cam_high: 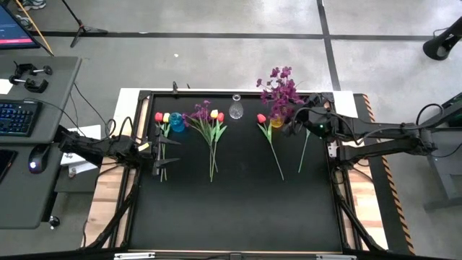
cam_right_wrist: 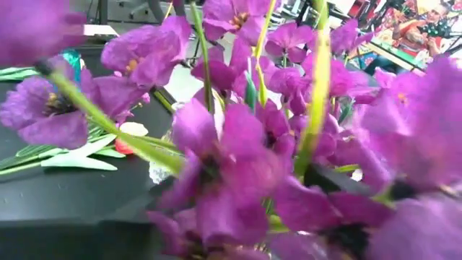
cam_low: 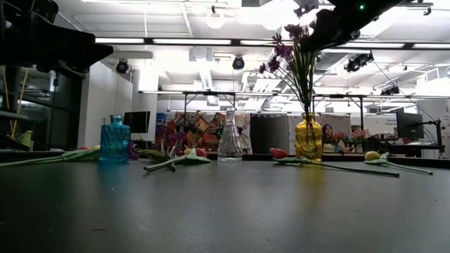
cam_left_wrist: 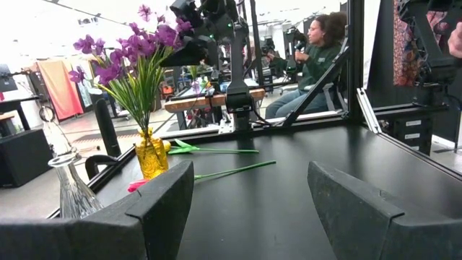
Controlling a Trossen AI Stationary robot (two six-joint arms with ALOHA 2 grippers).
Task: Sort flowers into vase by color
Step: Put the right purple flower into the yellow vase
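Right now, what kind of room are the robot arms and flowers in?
Probably a robot lab or workshop. The black table sits in a metal frame on a concrete floor, a desk with a keyboard and mouse stands beside it, and strip lights hang from an open ceiling.

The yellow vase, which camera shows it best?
The low view: the yellow vase stands whole, side-on, holding purple flowers. The left wrist view shows it farther off, the high view mostly blossoms over it, and the right wrist view only petals.

Purple blossoms (cam_right_wrist: pixel 238 166) swamp the right wrist view, blurred and hiding the right gripper's own jaws, while the yellow vase (cam_high: pixel 276 123) sits masked beneath them from overhead.
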